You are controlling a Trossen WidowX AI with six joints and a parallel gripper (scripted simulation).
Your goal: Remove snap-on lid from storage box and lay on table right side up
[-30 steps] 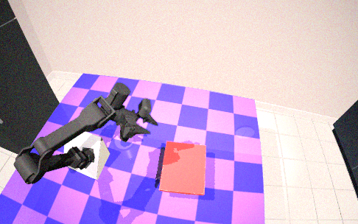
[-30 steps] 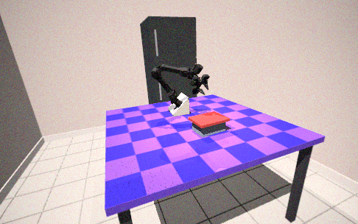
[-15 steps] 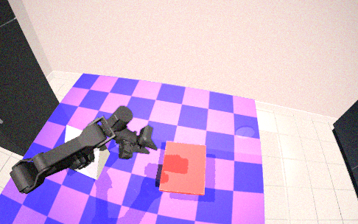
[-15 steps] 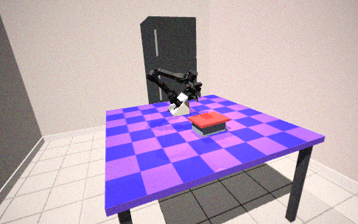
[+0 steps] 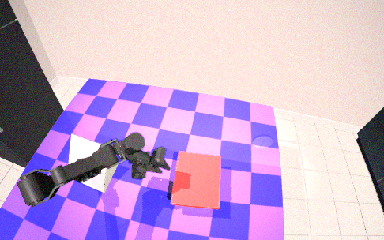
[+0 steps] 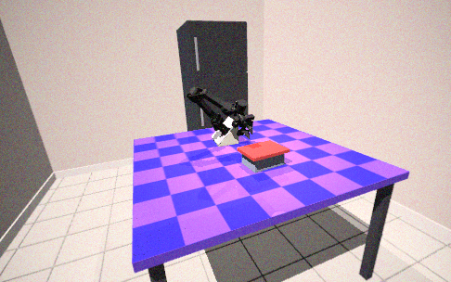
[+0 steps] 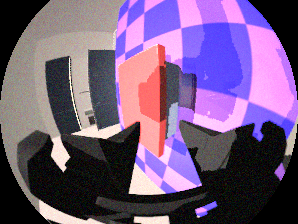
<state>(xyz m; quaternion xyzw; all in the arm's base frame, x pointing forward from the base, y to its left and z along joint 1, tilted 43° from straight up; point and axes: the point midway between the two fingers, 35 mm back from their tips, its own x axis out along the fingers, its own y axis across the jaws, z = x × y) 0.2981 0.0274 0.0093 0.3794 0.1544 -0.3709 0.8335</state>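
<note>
The flat red lid [image 5: 200, 171] [image 6: 264, 149] [image 7: 132, 85] sits level on top of the storage box. The box [image 6: 272, 161] [image 7: 172, 82] is dark with a light grey part low down, and stands on the checkered table [image 5: 180, 100] [image 6: 202, 218]. From above, the lid hides most of it. My gripper [image 5: 165, 170] [image 6: 250, 135] [image 7: 160, 124] is open, with nothing between its fingers. It is just off the lid's arm-side edge and touches neither lid nor box as far as I can see. In the wrist view the lid's edge shows ahead, between the two fingertips.
A white wedge-shaped block [image 5: 80, 148] [image 6: 227, 139] stands under the arm at its base side. The arm reaches over it toward the box. Shadows of the arm and gripper fall on the table and on the lid's near part. Dark cabinets stand beyond the table.
</note>
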